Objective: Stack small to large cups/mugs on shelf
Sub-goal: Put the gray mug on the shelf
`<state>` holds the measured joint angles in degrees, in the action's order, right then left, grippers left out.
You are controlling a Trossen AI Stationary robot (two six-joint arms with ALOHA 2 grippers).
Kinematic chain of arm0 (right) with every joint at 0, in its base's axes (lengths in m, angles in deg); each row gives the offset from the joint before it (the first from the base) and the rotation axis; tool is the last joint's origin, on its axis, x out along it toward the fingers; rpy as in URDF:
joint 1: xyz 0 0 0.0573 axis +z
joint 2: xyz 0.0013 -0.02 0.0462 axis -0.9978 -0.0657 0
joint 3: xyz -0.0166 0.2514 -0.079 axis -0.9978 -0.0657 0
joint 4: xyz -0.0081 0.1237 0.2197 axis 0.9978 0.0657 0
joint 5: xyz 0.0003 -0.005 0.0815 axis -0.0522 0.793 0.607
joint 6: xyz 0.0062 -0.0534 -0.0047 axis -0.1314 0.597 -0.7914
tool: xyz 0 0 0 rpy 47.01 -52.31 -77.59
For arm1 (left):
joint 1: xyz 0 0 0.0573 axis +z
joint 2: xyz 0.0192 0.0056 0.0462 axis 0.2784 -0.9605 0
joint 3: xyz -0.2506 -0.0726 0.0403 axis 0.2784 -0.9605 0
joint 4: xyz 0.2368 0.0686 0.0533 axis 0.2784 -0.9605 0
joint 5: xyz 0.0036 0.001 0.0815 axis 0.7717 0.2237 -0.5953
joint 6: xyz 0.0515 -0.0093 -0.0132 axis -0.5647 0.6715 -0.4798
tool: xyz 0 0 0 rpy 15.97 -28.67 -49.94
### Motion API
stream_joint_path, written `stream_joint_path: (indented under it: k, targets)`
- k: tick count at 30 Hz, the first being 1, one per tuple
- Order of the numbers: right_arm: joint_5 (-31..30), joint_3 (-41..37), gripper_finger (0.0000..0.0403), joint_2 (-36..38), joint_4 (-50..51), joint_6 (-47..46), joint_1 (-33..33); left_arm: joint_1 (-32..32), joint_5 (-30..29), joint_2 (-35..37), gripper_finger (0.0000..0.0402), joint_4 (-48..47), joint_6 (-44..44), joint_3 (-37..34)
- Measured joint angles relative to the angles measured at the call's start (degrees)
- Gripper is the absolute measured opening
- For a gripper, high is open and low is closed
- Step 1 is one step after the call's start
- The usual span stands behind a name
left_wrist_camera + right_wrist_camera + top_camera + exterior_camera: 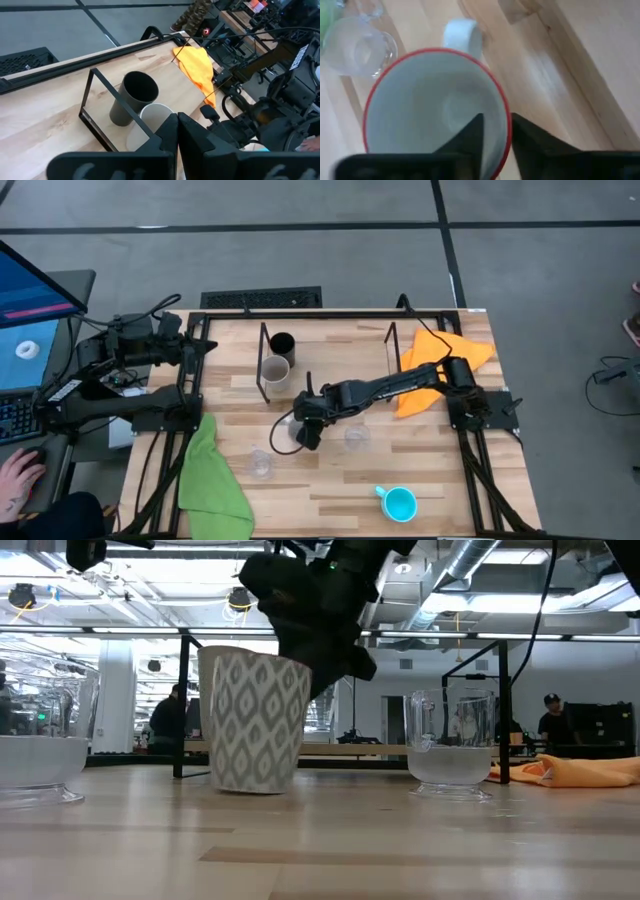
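My right gripper (303,432) is closing on the white mug (286,435) at the table's middle. In the low view the mug (255,720) shows a grey diamond pattern; in the right wrist view it has a red rim. A black mug (282,343) and a grey-beige mug (275,370) stand at the left end of the shelf (391,345). Two clear glass cups (260,464) (355,436) and a light blue mug (398,503) stand on the table. My left gripper (177,131) is shut and empty, parked over the table's left edge. My right gripper is about to grip the white mug by its rim (506,131), about a quarter turn from the handle (463,33). One finger (470,134) is inside the mug and one (530,136) outside. The fingers slant down from above. The mug leans slightly, its base (250,786) at the table top.
A green cloth (212,480) hangs over the near left edge and an orange cloth (440,360) lies at the far right. A black outer frame (330,313) rims the table. A person's hand (18,478) shows at a desk left of the table.
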<state>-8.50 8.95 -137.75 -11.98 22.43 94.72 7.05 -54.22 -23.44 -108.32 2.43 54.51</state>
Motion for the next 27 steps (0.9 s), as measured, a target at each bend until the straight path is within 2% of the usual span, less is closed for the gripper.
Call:
stream_joint_path:
  k: [5,12,17,20,27]
  targets:
    - [0.25,0.02,0.0027,0.0,0.21,0.05,-0.02,0.01,0.0,-0.01,0.0,-0.01,-0.41,0.01]
    - [1.22,-0.13,0.0026,1.3,-0.86,-0.04,0.13,0.01,0.0,-0.01,0.0,0.0,-1.58,0.0]
    - [0.26,-0.09,0.0026,9.67,-1.44,-0.1,1.6,-0.01,0.0,-0.01,0.0,0.0,-1.6,0.0]
    - [-6.56,-0.09,0.0026,15.58,-1.12,-0.23,4.18,0.0,0.0,-0.01,0.0,0.01,-1.6,0.0]
    - [-31.61,0.02,0.0026,27.13,-1.55,7.82,15.1,0.01,-1.07,-0.01,0.0,0.02,-1.64,0.02]
